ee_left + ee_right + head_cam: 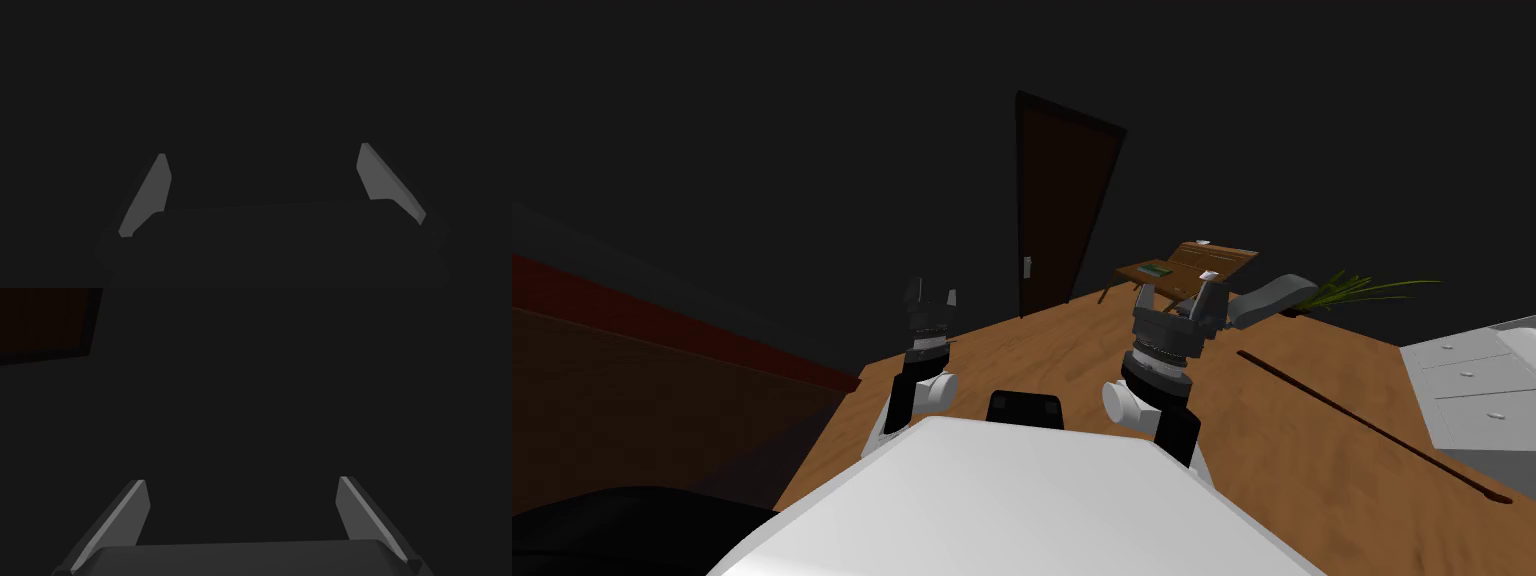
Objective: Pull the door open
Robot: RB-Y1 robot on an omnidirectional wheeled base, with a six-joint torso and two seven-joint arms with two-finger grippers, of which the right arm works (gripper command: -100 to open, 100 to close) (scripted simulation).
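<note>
1. Dark brown door (1057, 210) set in the far dark wall, straight ahead, with a pale handle (1028, 266) low on its left edge.
2. Left gripper (930, 292) raised, pointing forward, fingers (150, 195) spread wide.
3. Right gripper (1179, 287) raised alike, fingers (122, 513) spread apart. Both grippers well apart from the door.
4. Small wooden table (1184, 265), green plant (1362, 290) and white drawer unit (1472, 385) to the right, on the wood floor (1312, 440).

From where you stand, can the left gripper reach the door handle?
Probably not: the door handle lies far off across wooden floor, while the left gripper hovers open close to me. Nothing blocks the way; drive closer.
</note>
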